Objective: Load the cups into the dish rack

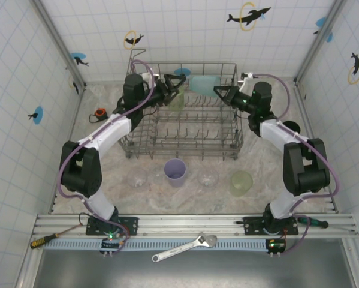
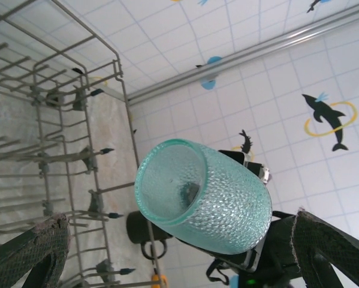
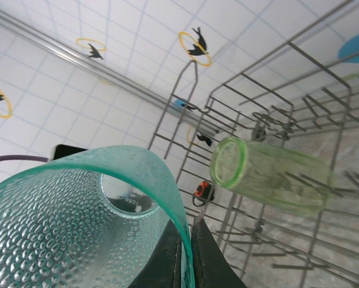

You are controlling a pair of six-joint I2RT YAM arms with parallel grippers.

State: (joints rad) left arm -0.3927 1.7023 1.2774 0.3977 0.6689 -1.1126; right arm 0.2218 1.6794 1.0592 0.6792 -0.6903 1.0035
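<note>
Risk 1: left gripper [image 1: 177,85], fingers wide and empty, hangs over the rack [image 1: 185,144] just beside the teal cup [image 2: 203,195] and could clip it.

Rack holds one green cup [image 3: 269,174], upside down over the tines. It may tip if bumped.

Risk 2: right gripper [image 1: 218,91] pinches the teal cup by one rim wall only, above the rack, so it could pivot or slip.

On the table [image 1: 116,180] in front: clear cup [image 1: 137,177], purple cup [image 1: 175,171], second clear cup [image 1: 208,176], pale green cup [image 1: 241,182]. Black cup [image 1: 291,127] sits far right. All look empty.
</note>
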